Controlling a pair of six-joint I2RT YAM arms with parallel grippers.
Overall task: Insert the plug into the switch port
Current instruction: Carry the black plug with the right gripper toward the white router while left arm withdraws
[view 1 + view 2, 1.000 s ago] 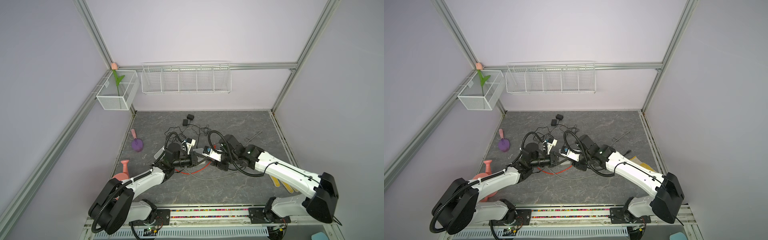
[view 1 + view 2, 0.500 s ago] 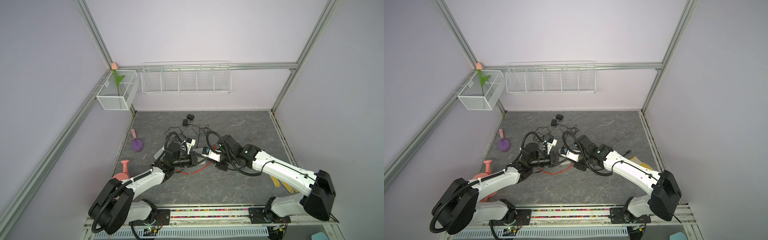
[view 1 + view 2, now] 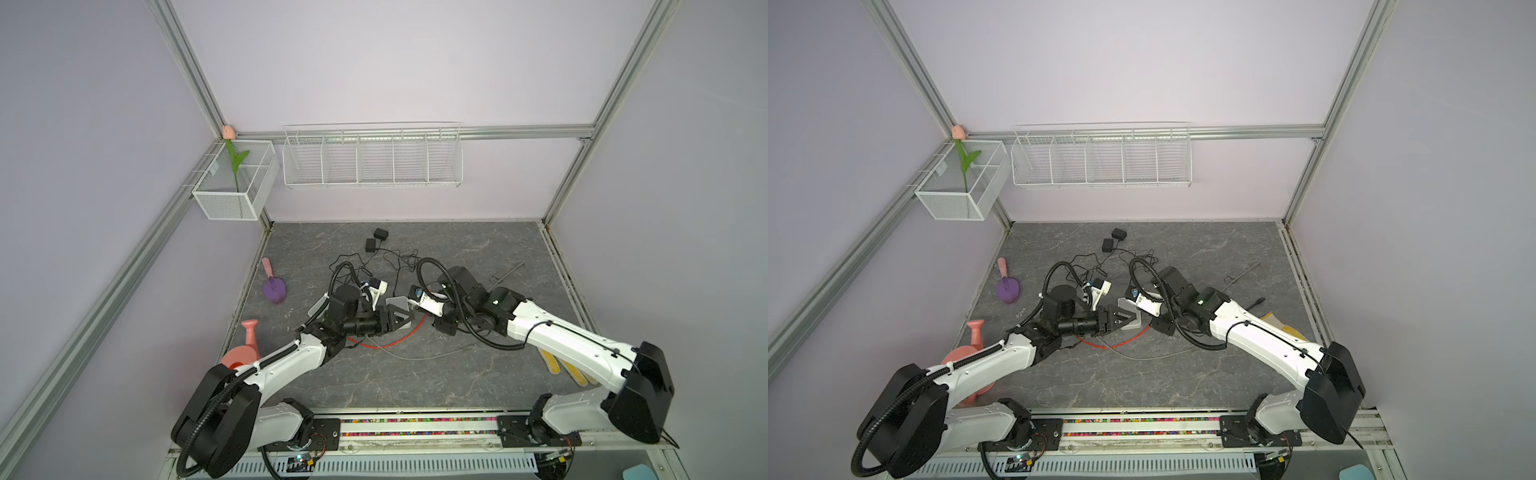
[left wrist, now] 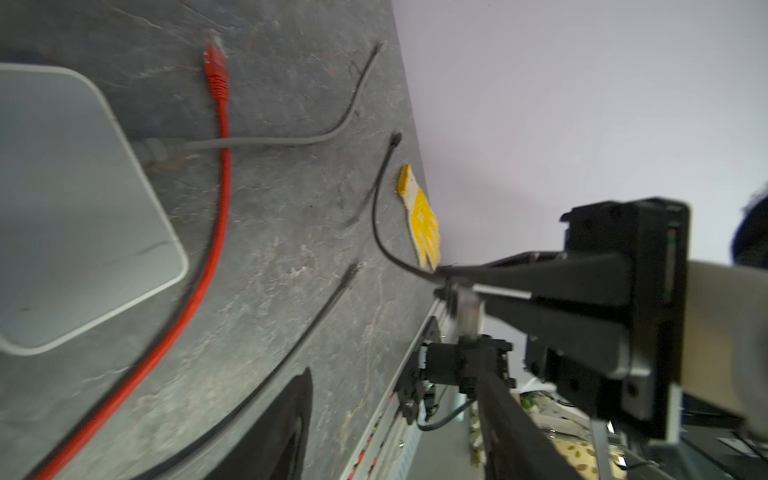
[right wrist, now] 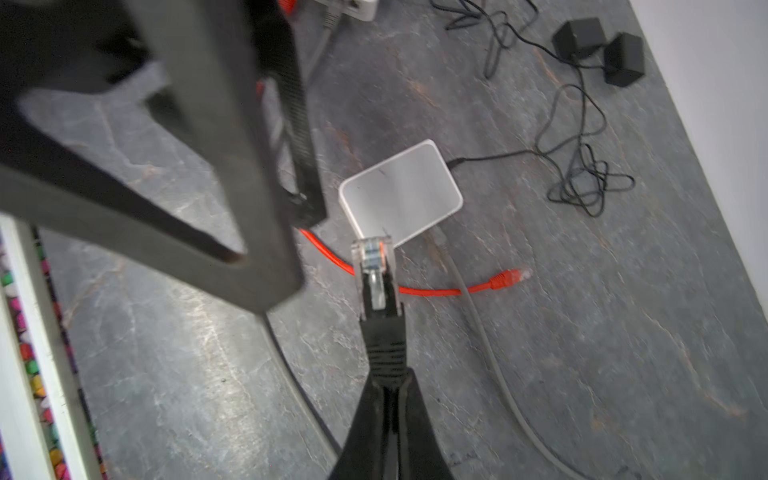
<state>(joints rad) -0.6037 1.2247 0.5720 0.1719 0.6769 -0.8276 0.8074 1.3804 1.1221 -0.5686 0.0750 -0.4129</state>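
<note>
Black plug (image 5: pixel 372 259) held high above the table
The right hand (image 5: pixel 384 374) pinches the plug's boot, its nose up in the air, the switch well below; the left hand (image 3: pixel 399 321) stands open nearby.

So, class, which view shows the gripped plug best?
The right wrist view: the plug is close, sharp, central. The left wrist view shows it small and blurred; both top views leave it too small to tell.
</note>
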